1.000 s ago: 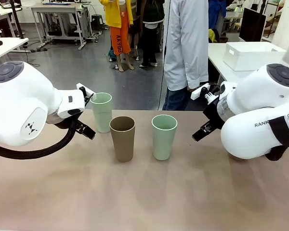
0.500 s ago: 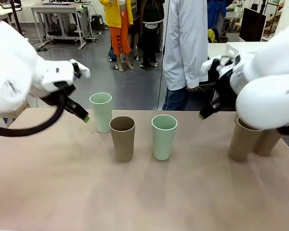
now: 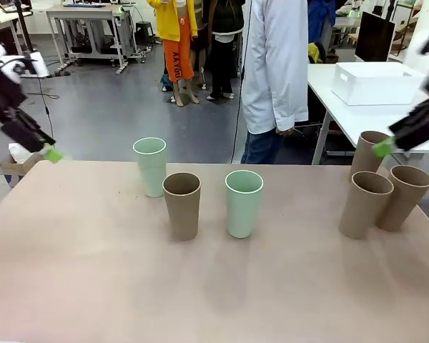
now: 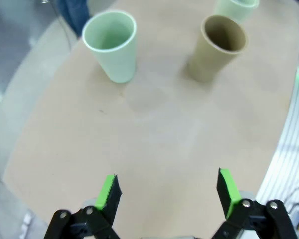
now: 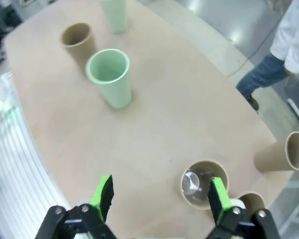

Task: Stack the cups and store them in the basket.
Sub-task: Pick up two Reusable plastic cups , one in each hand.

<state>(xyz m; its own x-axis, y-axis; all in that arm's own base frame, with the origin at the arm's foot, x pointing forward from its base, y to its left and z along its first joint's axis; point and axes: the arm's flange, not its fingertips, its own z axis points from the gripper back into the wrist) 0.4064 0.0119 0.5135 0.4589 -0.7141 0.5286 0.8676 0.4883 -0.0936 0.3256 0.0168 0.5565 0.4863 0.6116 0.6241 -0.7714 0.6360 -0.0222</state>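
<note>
Six cups are standing loose on the counter [image 3: 200, 300], none nested. Entries are running left to right.

Item 1, left end effector [image 4: 168, 188]: jaws are gaping wide and gripping nothing. It is hanging high over the counter's left part, having swung up and outward from beside the far mint cup within the last second.

Item 2, far mint cup [image 3: 151, 166]: is standing upright toward the back left, long axis vertical, mouth up, narrow base down.

Item 3, middle tan cup [image 3: 181, 205]: is standing just in front and to the right of it in the same attitude, apart from both neighbours.

Item 4, near mint cup [image 3: 243, 203]: is standing upright at centre, mouth up.

Item 5, right-hand group: front tan cup [image 3: 365, 205], outer tan cup [image 3: 405, 196] and rear tan cup [image 3: 369, 148]. All are standing mouth up and packed close. Whether they are touching cannot be told. The right arm was covering them a second ago and is now clearing them.

Item 6, right end effector [image 5: 159, 195]: jaws are spread and empty, hovering high above that group.

Item 7, basket [image 3: 375, 83]: is sitting on a white side table [image 3: 336, 107] behind the right corner, well apart from every cup.

Judgement: both arms are retreating empty, so stacking is not yet beginning.
</note>
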